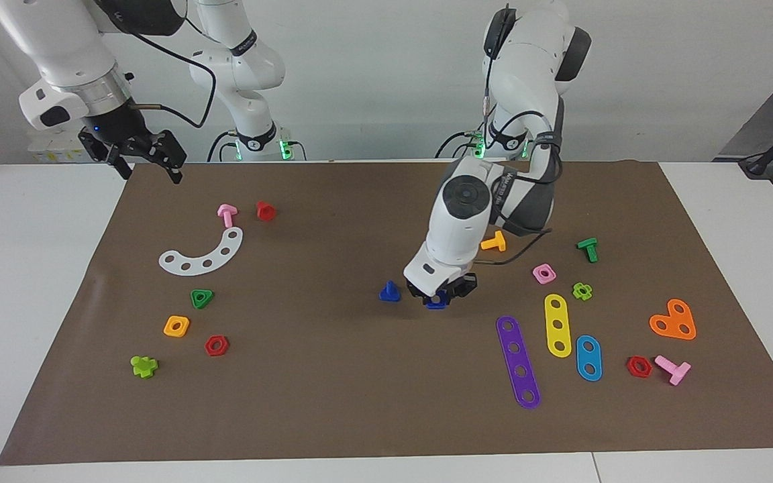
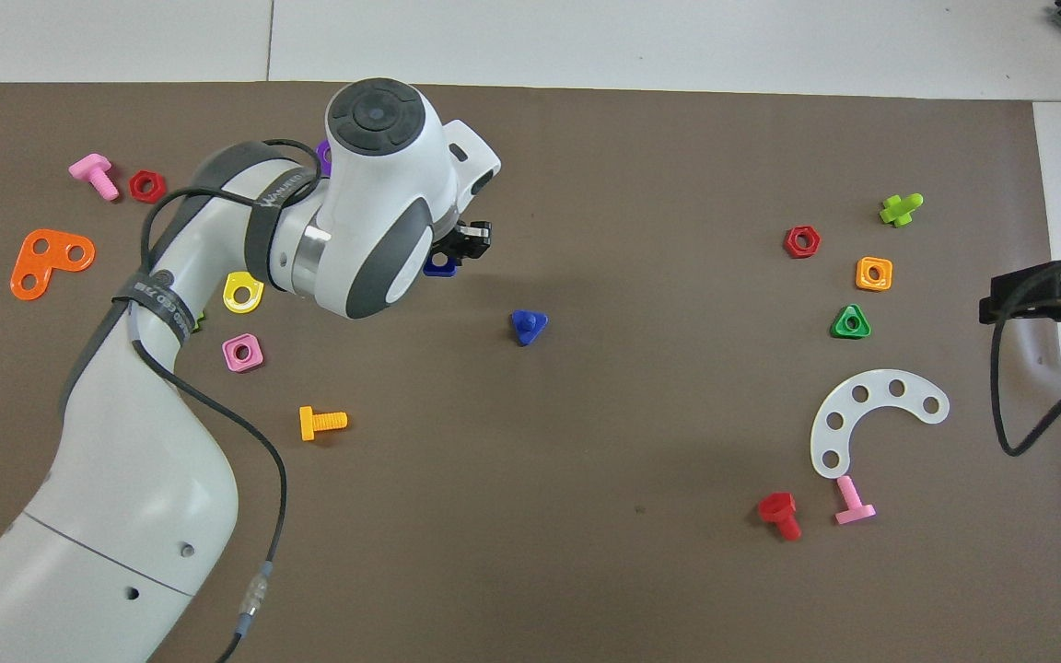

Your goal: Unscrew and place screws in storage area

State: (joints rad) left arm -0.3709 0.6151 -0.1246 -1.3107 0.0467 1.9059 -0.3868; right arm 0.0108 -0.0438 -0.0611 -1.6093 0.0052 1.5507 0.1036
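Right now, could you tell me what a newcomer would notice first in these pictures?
Probably the left gripper, low over the middle of the brown paper mat, shut on a blue square nut. Beside it the blue triangular-headed bolt lies alone on the mat. The right gripper waits, open, raised above the mat's edge at its own end.

Bare brown mat (image 1: 333, 376) rings the blue bolt (image 1: 390, 292); only the left claw (image 1: 441, 300) crowds it.
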